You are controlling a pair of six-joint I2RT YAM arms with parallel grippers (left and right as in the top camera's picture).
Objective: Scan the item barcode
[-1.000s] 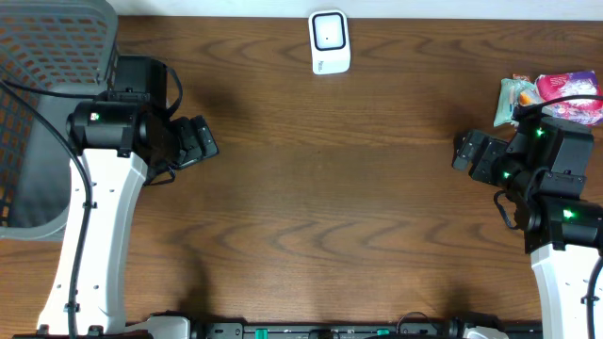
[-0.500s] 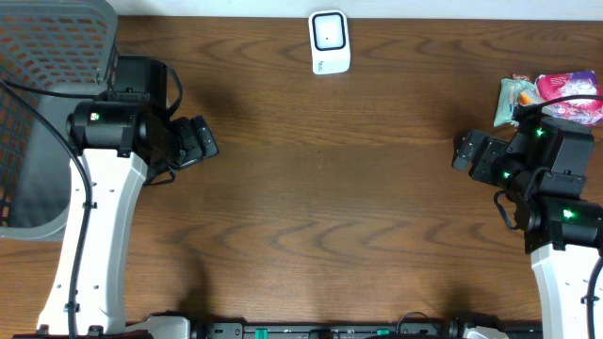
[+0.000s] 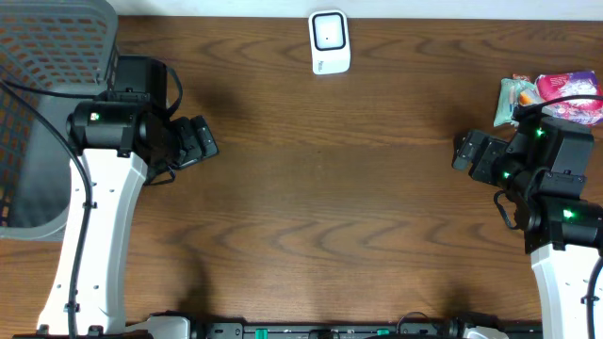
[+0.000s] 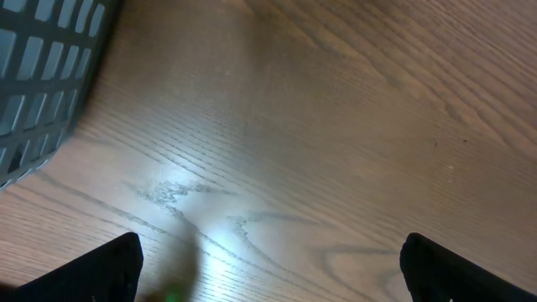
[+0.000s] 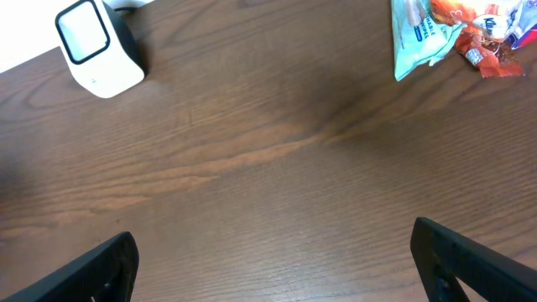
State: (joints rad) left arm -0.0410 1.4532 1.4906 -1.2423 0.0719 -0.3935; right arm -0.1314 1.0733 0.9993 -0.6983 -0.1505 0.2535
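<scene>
We see a basket [image 3: 47,47] at the worktop's [image 3: 330,188] far-left corner, scanner [image 3: 330,42] at far edge, packets [image 3: 565,89] far-right; left fingers [image 4: 96,268] and right fingers [image 5: 470,260] gape wide.

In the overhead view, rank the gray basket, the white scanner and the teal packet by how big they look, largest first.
1. gray basket, by far the largest, even though the frame edge cuts it off.
2. white scanner.
3. teal packet, which looks somewhat smaller, though part of it may be hidden.
</scene>
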